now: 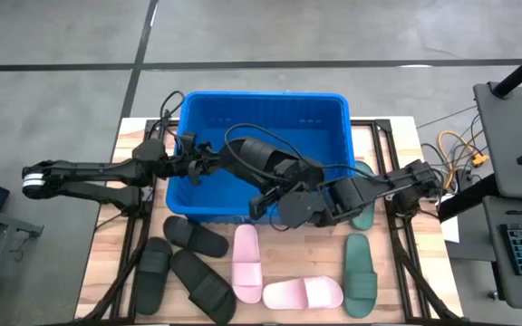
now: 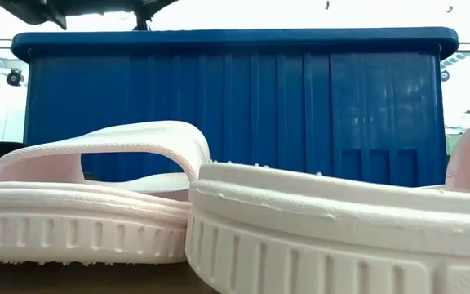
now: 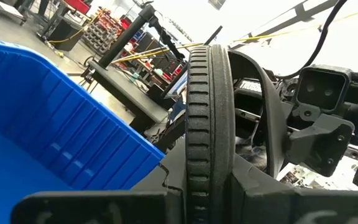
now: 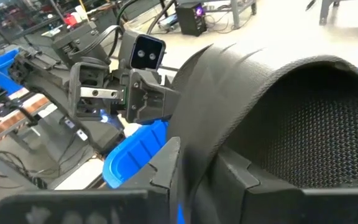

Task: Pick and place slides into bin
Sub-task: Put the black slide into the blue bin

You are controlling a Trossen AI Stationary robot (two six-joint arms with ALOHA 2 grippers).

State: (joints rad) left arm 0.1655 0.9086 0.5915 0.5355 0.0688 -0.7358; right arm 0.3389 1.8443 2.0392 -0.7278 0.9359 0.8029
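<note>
Seven slides (image 1: 246, 263) lie on the counter (image 1: 107, 272), six of them at 6 o'clock of the bin (image 1: 265, 98): three black, two pink and two green, one of the green beside the bin at 3 to 4 o'clock, partly under the right arm. The eighth, a black slide (image 1: 261, 158), hangs over the bin's interior between the two arms.

The left gripper (image 1: 208, 163) reaches in from 9 o'clock. Its fingers are clenched on the sole, which stands on edge between them. We judge that this hold keeps the slide clear of the rim while it is above the bin.

The right gripper (image 1: 284, 204) comes in from 3 o'clock near the bin's 6 o'clock wall and faces the left one. The slide's strap sits right against it. Whether it grips the strap or has let go, we cannot tell.

We see no slide on the part of the bin floor that shows.
</note>
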